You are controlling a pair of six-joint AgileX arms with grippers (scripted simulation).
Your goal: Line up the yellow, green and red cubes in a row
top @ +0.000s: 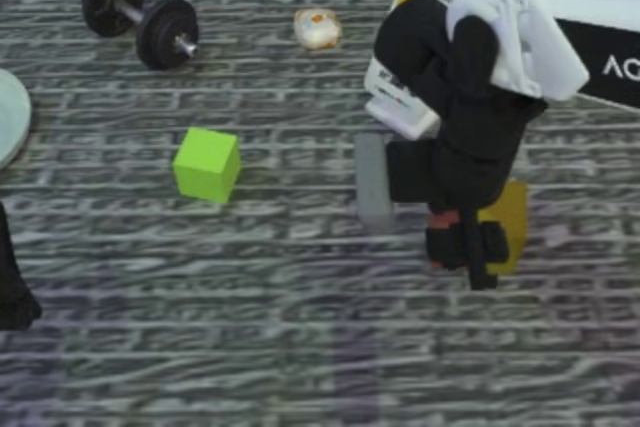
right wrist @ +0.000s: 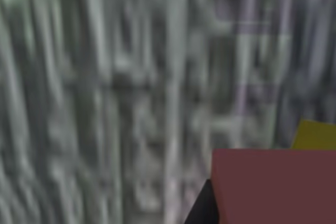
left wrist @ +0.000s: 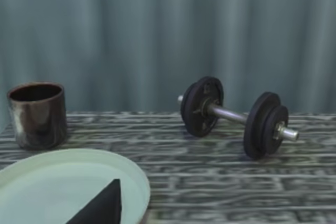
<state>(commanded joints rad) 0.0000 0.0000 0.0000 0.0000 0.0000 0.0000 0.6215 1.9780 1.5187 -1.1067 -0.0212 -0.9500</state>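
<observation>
Where shut, right tool [top: 466,245] on red cube [right wrist: 273,184]

The right gripper [top: 466,247] covers nearly all of the red cube [top: 441,219] beneath it and hides the near side of the yellow cube [top: 508,219] just beside it, while the left gripper [top: 12,297] is cut off by the picture's edge.

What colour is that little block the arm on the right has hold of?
Dull red. The red cube fills the right wrist view's corner, gripped in the right tool.
</observation>
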